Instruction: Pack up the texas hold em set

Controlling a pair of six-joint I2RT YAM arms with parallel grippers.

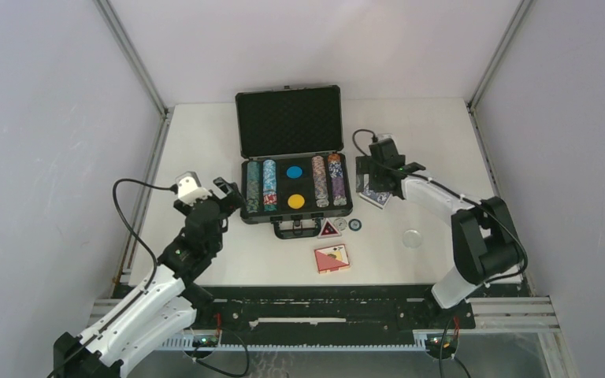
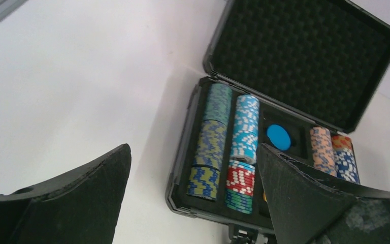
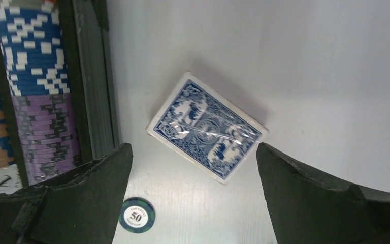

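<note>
1. The black briefcase (image 1: 289, 122) sits open at the middle of the tabletop (image 1: 441, 134), with its foam-lined lid upright. Four rows of multicoloured chips (image 1: 269, 185) fill its outer channels, and a blue disc (image 1: 294, 172) and a yellow disc (image 1: 296, 201) lie in the middle wells
2. Some pieces are not yet packed. The blue deck (image 3: 207, 127) lies flat just right of the case, the red deck (image 1: 332, 257) is in front, and a triangular button (image 1: 329, 229) and a green 50 chip (image 3: 136, 215) are near the front wall
3. You look to be at the pick of the blue deck. Your right end effector (image 3: 192, 148) hangs over it, fingers wide apart and touching nothing
4. The deck lies skewed to the fingers, so turn the wrist first, then lower and close. The film wrap looks slippery
5. Your left end effector (image 2: 193, 150) hovers left of the case, fingers apart and empty
</note>
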